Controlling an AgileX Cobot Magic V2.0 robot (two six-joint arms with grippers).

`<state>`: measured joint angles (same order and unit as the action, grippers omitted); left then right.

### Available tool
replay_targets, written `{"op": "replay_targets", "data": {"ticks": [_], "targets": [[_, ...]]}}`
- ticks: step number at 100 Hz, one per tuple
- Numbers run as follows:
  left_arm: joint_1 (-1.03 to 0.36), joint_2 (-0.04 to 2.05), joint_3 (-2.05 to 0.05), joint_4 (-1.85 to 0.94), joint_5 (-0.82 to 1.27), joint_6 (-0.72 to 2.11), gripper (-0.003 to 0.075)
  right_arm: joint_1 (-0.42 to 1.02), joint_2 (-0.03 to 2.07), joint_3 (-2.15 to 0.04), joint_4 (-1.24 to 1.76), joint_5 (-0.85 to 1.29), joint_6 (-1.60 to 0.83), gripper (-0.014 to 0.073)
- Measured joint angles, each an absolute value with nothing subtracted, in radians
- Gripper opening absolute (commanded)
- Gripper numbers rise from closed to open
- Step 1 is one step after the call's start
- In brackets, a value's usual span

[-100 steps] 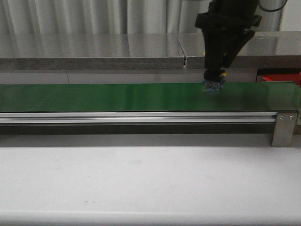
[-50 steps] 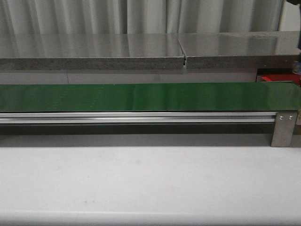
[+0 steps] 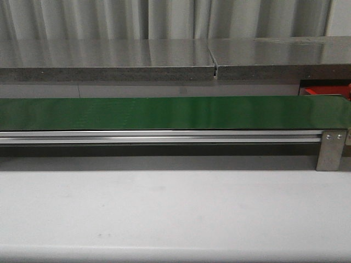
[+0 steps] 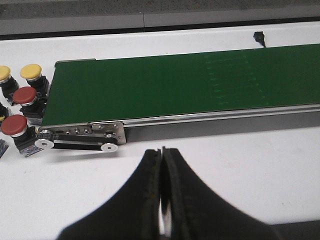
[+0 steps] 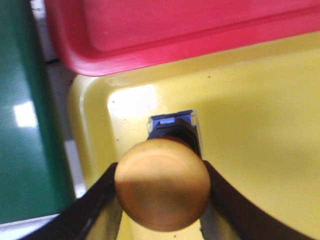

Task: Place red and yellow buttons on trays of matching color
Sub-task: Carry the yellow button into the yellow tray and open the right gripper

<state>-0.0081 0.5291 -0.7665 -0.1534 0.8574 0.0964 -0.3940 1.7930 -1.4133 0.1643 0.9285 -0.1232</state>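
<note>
In the right wrist view, my right gripper [image 5: 162, 200] is shut on a yellow button [image 5: 162, 184] with a black and blue base, held over the yellow tray [image 5: 250, 125]. The red tray [image 5: 190, 30] lies right beside the yellow one. In the left wrist view, my left gripper [image 4: 161, 155] is shut with nothing in it, above the white table in front of the green conveyor belt [image 4: 190, 82]. Red buttons [image 4: 25, 96] [image 4: 14, 125] and yellow buttons [image 4: 31, 71] [image 4: 4, 74] stand on the table at the belt's end. Neither gripper shows in the front view.
The conveyor belt [image 3: 175, 112] spans the front view with its metal rail [image 3: 164, 137] and an end bracket [image 3: 332, 148]. A grey counter [image 3: 109, 60] runs behind it. A strip of the red tray [image 3: 326, 91] shows at the far right. The belt's edge [image 5: 25, 125] borders the trays.
My right arm, holding the button over the belt a second ago, has swung right and left the front view. The belt now carries nothing.
</note>
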Motion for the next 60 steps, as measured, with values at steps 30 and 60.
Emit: {"op": "replay_targets", "data": {"ticks": [30, 60], "targets": [[-0.008, 0.529, -0.767, -0.153, 0.857, 0.096, -0.0020, -0.407, 1.887, -1.410, 0.164, 0.852, -0.106, 0.0034], [-0.008, 0.529, -0.765, -0.153, 0.857, 0.096, -0.0020, -0.430, 1.915, -1.409, 0.164, 0.821, -0.071, 0.0036]]}}
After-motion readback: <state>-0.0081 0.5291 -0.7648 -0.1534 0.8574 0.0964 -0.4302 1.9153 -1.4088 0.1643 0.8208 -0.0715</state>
